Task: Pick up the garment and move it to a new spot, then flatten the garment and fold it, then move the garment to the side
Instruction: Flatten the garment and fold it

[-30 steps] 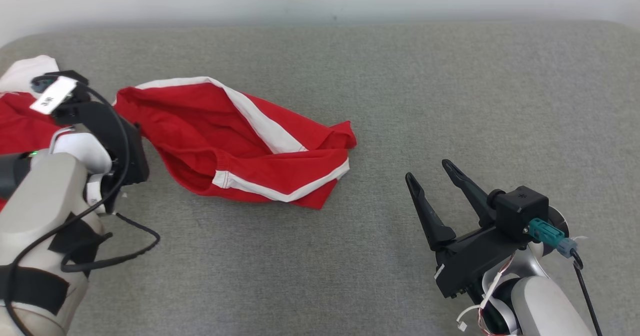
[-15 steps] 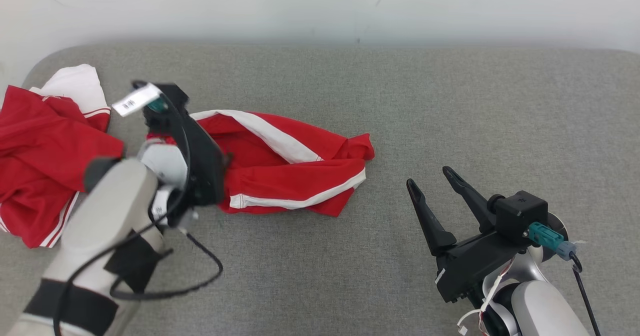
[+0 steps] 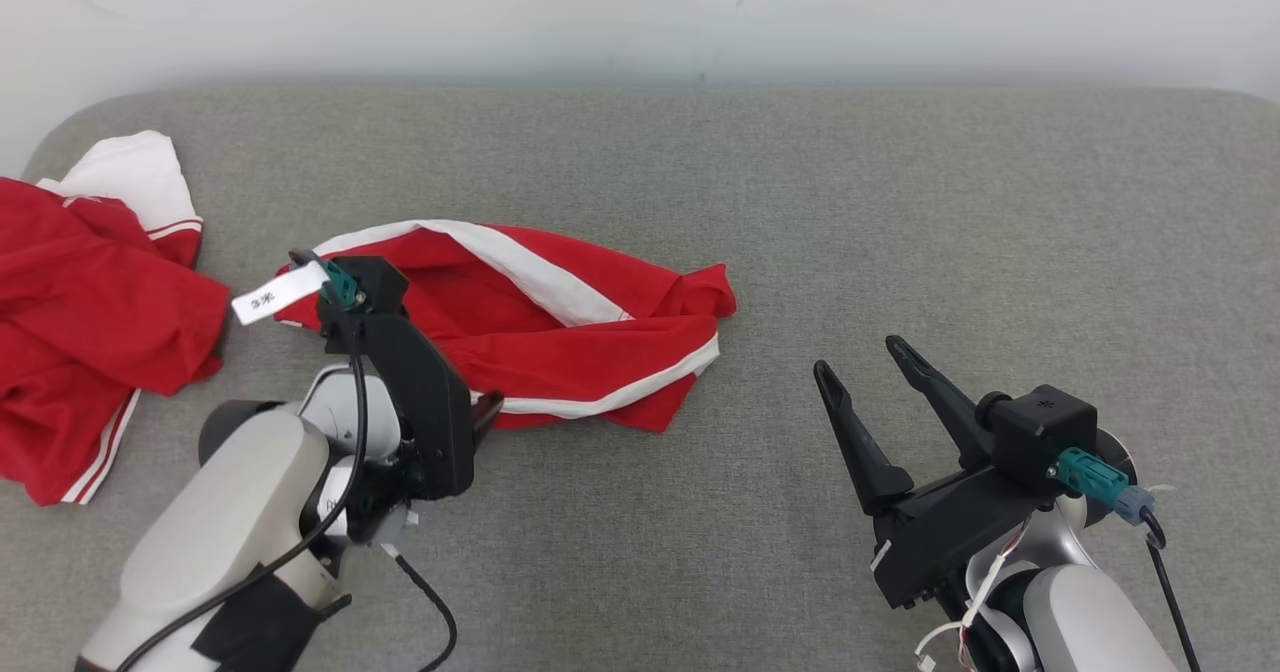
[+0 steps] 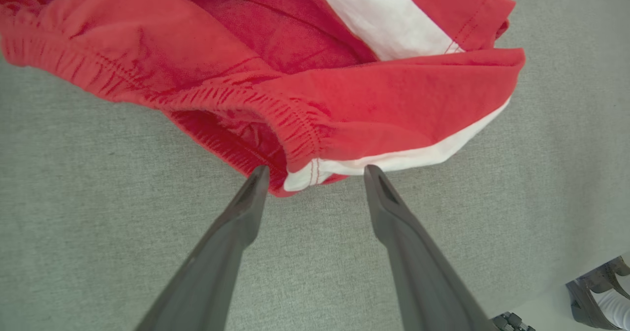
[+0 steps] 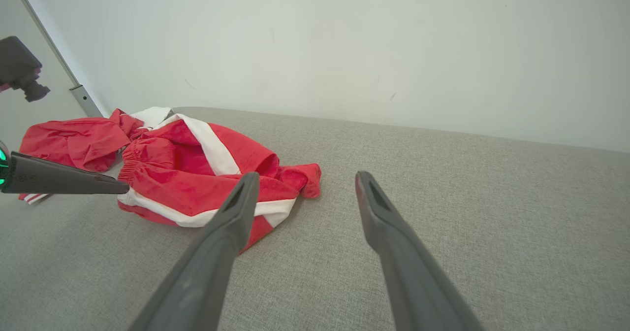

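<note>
Left hand (image 4: 316, 171): is being held wide open with nothing between its fingers, the tips being brought right up to the near edge of the garment (image 3: 560, 342).
Right hand (image 3: 858, 347): is also being held open and empty, over bare desk (image 3: 900, 202), well apart from the garment on its left.
Nearer arm: the left is being judged far the nearer.
Direction from left hand: the garment is lying straight ahead, its gathered waistband and white-edged corner being framed between the fingertips.
Garment: red shorts with white stripes, lying crumpled on the grey fabric-covered desk, left of centre.
Long axis: is running across the head view, waistband end toward the left hand.
Other cloth (image 3: 90, 322): a second red-and-white piece is lying at the desk's left edge, apart.
Writing: a white tag (image 3: 278, 292) on the left wrist cable is being read as "3" plus one unclear character.
</note>
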{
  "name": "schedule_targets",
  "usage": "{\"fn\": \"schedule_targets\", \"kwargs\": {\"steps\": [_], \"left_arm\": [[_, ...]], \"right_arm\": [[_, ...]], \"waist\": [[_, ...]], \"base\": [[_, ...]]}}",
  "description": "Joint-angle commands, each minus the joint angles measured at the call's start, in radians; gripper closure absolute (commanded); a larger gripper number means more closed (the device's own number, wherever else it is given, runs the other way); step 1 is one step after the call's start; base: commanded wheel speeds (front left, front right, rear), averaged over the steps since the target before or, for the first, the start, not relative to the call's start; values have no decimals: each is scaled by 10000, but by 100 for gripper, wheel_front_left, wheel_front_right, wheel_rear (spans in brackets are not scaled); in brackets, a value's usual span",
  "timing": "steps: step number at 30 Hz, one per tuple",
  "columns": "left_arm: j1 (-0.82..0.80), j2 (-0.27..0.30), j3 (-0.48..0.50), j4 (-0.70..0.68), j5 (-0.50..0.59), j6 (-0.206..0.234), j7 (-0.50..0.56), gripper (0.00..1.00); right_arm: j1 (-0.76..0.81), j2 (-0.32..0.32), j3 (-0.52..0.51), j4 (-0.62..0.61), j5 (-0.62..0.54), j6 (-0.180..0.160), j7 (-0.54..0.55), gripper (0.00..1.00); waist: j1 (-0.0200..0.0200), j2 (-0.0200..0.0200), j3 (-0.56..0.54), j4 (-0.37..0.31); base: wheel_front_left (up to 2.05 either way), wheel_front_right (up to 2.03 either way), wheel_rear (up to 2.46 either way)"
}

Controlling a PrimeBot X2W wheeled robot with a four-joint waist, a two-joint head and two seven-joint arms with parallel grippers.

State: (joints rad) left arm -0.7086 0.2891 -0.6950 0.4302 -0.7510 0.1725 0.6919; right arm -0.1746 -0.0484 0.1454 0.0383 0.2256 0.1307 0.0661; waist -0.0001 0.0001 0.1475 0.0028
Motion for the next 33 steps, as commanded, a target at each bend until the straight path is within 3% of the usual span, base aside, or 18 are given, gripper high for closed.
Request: {"fn": "schedule_targets", "kwargs": {"steps": [1,8,10,12,16,26,27,29,30,33], "left_arm": [[229,58,71,-135,-99,62,35,0],[515,140,129,-522,-252,170,8,0],[522,177,139,-515,-217,209,-43,11],[518,242,133,-429,-120,314,-107,0],[509,349,213,-190,44,546,-316,0],[536,168,393,152,-343,308,-554,0],[510,146,399,216,-356,291,-617,4],[430,107,399,290,-354,192,-779,81],[392,67,414,307,-350,117,-899,100],[244,47,414,365,-234,51,-1182,100]], "right_arm": [[-69,-38,7,-13,4,0,7,0],[-116,-38,52,24,-17,0,-10,0],[-119,-37,78,39,-5,0,-26,0],[-111,-38,91,46,5,0,-39,0],[-91,-38,96,55,1,0,-62,0],[-76,-37,65,7,-7,0,-20,0],[-92,-38,68,5,-3,0,-21,0],[-133,-37,77,11,6,0,-20,0],[-151,-37,70,17,12,0,-22,0],[-151,-38,30,48,16,0,-46,0]], "waist": [[1,-1,20,-48],[1,-1,41,-198],[1,-1,41,-247],[1,-1,45,-293],[1,-1,45,-389],[1,-1,87,-459],[1,-1,98,-461],[1,-1,122,-466],[1,-1,133,-466],[1,-1,140,-458]], "base": [[0,0,0],[0,0,0],[0,0,0],[0,0,0],[0,0,0],[0,0,0],[0,0,0],[0,0,0],[0,0,0],[0,0,0]]}}
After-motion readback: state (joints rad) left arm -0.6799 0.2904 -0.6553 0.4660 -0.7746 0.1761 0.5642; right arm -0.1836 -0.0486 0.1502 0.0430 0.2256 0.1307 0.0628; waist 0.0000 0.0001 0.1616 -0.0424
